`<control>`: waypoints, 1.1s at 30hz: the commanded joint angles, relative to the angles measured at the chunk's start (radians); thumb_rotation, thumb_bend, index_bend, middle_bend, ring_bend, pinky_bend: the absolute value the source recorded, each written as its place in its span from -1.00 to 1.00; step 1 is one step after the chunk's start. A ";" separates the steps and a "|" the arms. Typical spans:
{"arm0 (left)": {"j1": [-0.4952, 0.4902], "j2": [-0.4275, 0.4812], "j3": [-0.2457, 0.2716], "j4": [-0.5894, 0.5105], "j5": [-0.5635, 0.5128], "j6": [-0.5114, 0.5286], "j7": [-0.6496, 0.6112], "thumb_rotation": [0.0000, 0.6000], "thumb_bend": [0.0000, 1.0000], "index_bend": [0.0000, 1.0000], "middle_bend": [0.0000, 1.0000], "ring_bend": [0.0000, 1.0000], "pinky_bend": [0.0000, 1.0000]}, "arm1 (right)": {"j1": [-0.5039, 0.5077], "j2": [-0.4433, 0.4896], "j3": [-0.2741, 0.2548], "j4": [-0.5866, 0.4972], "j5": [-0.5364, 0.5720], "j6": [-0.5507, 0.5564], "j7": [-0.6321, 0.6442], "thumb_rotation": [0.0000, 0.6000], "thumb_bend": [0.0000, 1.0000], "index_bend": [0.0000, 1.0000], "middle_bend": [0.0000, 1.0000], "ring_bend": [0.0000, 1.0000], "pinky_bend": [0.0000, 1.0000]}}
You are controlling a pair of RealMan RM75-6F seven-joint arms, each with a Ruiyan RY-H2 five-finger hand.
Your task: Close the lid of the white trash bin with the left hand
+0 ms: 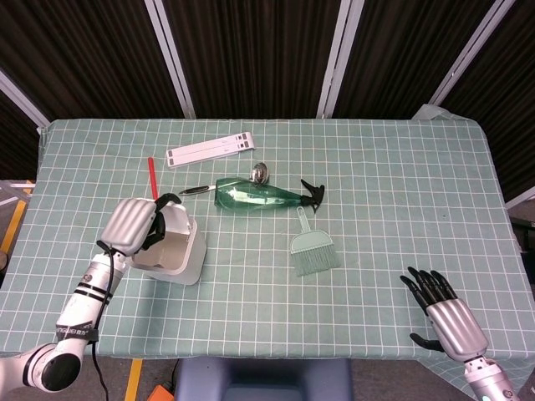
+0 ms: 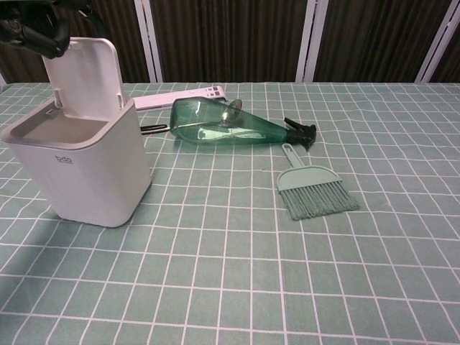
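Note:
The white trash bin [image 1: 185,266] [image 2: 86,172] stands at the table's left side. Its lid [image 1: 176,220] [image 2: 83,75] is raised, nearly upright over the back rim. My left hand [image 1: 132,225] [image 2: 32,32] hovers above the bin, palm down. Its dark fingers bend toward the lid's top edge, at its left corner in the chest view. Whether they touch the lid is unclear. My right hand [image 1: 443,313] rests low at the front right of the table with fingers spread and nothing in it; only the head view shows it.
A green spray bottle [image 1: 255,197] [image 2: 230,128] lies on its side right of the bin, with a spoon [image 1: 261,173] behind it. A small green brush [image 1: 313,251] [image 2: 314,190] lies nearer the front. A white strip [image 1: 211,149] and a red pen [image 1: 153,177] lie behind the bin.

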 commanded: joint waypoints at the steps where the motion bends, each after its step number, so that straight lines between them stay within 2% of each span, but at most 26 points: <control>1: 0.009 0.018 0.019 -0.018 0.020 0.009 0.006 1.00 1.00 -0.28 1.00 1.00 1.00 | 0.000 0.000 0.000 0.000 0.000 -0.001 -0.001 1.00 -0.52 -1.00 -1.00 -1.00 -1.00; 8: 0.000 0.107 0.084 -0.081 -0.004 -0.065 0.059 1.00 1.00 -0.31 1.00 1.00 1.00 | 0.000 0.000 -0.004 -0.002 -0.005 0.001 0.000 1.00 -0.52 -1.00 -1.00 -1.00 -1.00; 17: 0.008 0.165 0.139 -0.123 0.032 -0.086 0.074 1.00 1.00 -0.36 1.00 1.00 1.00 | -0.004 0.006 -0.002 -0.004 -0.007 0.016 0.011 1.00 -0.52 -1.00 -1.00 -1.00 -1.00; 25: 0.025 0.192 0.182 -0.140 0.057 -0.088 0.072 1.00 1.00 -0.39 1.00 1.00 1.00 | -0.004 0.004 -0.007 -0.004 -0.013 0.014 0.009 1.00 -0.52 -1.00 -1.00 -1.00 -1.00; 33: 0.030 0.183 0.219 -0.130 0.068 -0.105 0.079 1.00 1.00 -0.39 1.00 1.00 1.00 | -0.005 0.006 -0.010 -0.006 -0.017 0.017 0.013 1.00 -0.52 -1.00 -1.00 -1.00 -1.00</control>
